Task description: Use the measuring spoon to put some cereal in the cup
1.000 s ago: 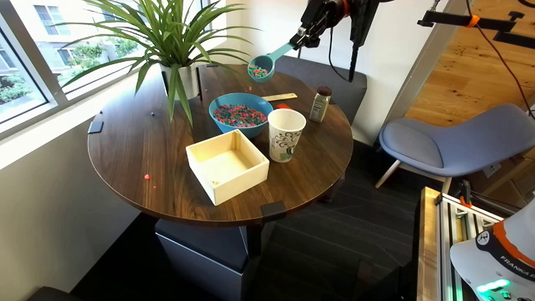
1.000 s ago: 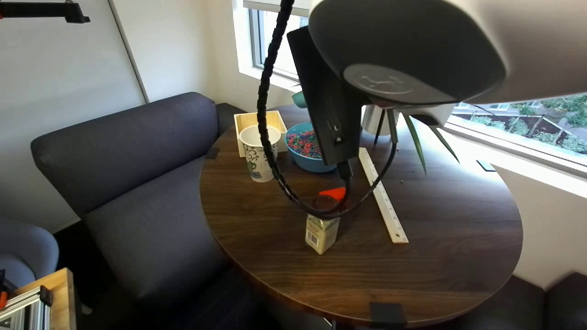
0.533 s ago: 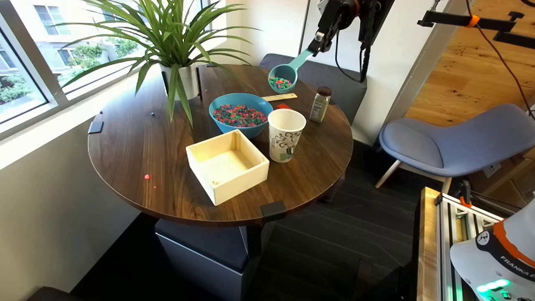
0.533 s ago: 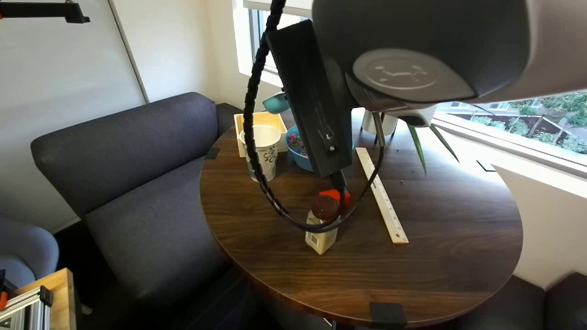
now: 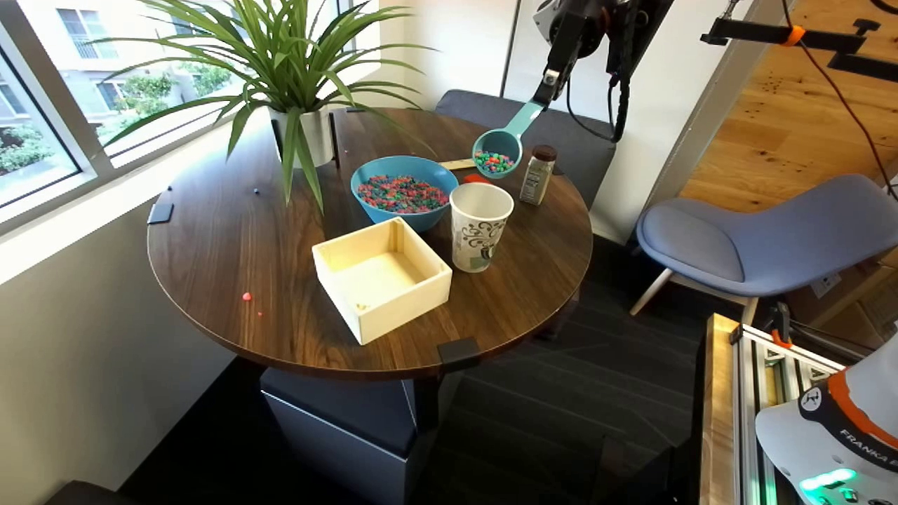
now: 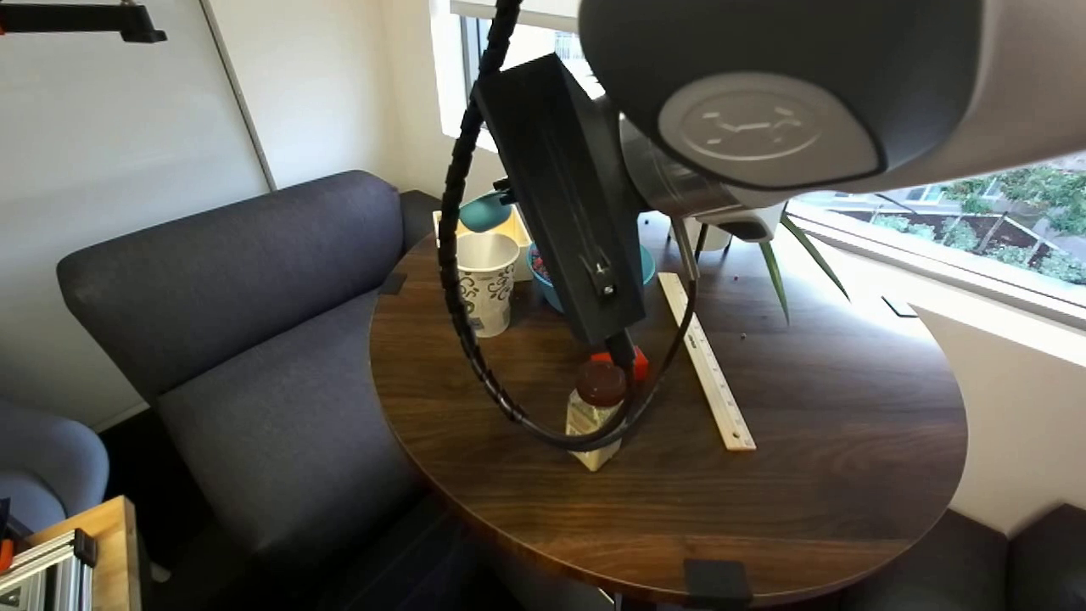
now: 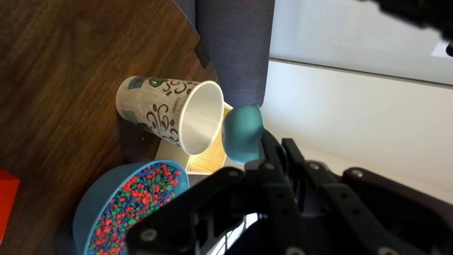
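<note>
The teal measuring spoon [image 5: 498,141] hangs in the air with its handle in my gripper [image 5: 541,102], which is shut on it. Small red, green and blue cereal pieces [image 5: 494,163] lie in the scoop. Upright on the table stands the patterned white cup [image 5: 477,235]; the part of its inside that shows is bare white. In the wrist view the spoon's underside [image 7: 242,134] appears just beyond the cup's mouth [image 7: 201,118], and the fingers of my gripper [image 7: 277,136] stand close together. More cereal [image 5: 401,194] fills the blue bowl [image 5: 419,221] beside the cup.
A square wooden box [image 5: 403,308] sits next to the cup and bowl. Behind them are a dark-capped jar [image 5: 537,177], a ruler [image 6: 708,373] and a red object [image 6: 624,363]. A potted plant [image 5: 302,133] stands near the window. The arm's cable loop [image 6: 543,433] hangs before the jar.
My gripper has carried the loaded spoon lower and nearer the cup, rightward in an exterior view and leftward in an exterior view. Cup, bowl and box have stayed put.
</note>
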Available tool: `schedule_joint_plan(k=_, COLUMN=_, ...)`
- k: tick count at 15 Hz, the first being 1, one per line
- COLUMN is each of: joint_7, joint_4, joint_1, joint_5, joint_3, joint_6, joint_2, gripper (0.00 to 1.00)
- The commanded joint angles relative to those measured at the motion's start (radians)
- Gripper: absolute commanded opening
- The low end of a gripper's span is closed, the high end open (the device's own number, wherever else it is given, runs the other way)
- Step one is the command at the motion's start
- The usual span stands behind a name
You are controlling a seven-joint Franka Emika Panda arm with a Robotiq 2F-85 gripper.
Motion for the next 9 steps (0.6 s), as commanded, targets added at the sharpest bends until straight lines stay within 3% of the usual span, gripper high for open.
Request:
schedule_joint_plan(k=1, joint_7=-0.008, joint_4=0.000, joint_1=0.018, joint_5=-0.042, joint_3=0.002, joint_6=0.005, joint_2=-0.008, gripper=0.02)
schedule_joint_plan(k=9, joint_7=0.005, joint_4=-0.002, joint_1=0.056, joint_5=-0.116, joint_3=0.017, joint_6=0.062, joint_2=-0.010, gripper=0.02)
